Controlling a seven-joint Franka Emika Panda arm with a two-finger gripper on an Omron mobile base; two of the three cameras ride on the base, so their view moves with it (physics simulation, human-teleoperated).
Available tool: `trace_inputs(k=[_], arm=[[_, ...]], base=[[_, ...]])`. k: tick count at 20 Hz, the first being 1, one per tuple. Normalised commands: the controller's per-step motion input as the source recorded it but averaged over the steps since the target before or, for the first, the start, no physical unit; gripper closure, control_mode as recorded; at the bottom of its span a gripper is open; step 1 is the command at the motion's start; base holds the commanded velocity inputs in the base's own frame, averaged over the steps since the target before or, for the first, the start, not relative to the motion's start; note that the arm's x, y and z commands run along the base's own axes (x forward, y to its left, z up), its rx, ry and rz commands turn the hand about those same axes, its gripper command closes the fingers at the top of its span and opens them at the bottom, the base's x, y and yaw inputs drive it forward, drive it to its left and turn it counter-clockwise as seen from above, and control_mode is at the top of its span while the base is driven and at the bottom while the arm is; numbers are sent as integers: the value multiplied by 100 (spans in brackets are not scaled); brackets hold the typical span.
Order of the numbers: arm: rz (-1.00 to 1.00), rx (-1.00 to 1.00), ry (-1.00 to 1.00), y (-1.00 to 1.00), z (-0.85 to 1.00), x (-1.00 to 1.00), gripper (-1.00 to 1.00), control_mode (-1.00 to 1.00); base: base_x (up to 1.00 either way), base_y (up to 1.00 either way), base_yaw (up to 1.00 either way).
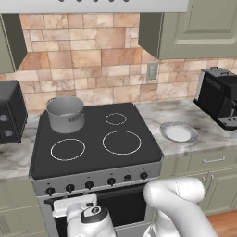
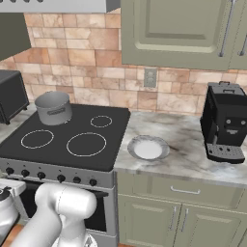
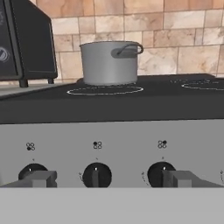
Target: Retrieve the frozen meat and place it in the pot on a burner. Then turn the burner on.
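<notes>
The grey metal pot [image 1: 65, 113] [image 2: 53, 107] [image 3: 109, 63] stands upright on the rear left burner of the black stovetop [image 1: 97, 152]. The frozen meat is out of view. My gripper [image 3: 111, 179] is open and holds nothing. It is low in front of the stove's control panel, level with the row of dark knobs [image 3: 97, 175]. One fingertip [image 3: 39, 178] lies over the left knob and the other over the right knob [image 3: 159, 173]. The front left burner ring [image 3: 105, 90] lies between the panel and the pot.
A white plate [image 1: 178, 132] [image 2: 148, 147] lies on the marble counter right of the stove. A black coffee machine [image 1: 220, 97] [image 2: 224, 123] stands further right. A dark toaster oven [image 1: 9, 111] [image 3: 26, 39] sits left of the stove, close to the pot.
</notes>
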Motion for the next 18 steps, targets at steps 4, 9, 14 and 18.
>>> trace_inputs(k=[4, 9, 14, 18], arm=[[0, 0, -2, 11, 0, 2, -100, -100], [-3, 0, -3, 5, -2, 0, -100, -100], [-4, 0, 0, 0, -8, 0, -100, -100], [-2, 0, 0, 9, -17, 0, -100, -100]], base=[[0, 0, 0], [0, 0, 0], [0, 0, 0], [0, 0, 0]])
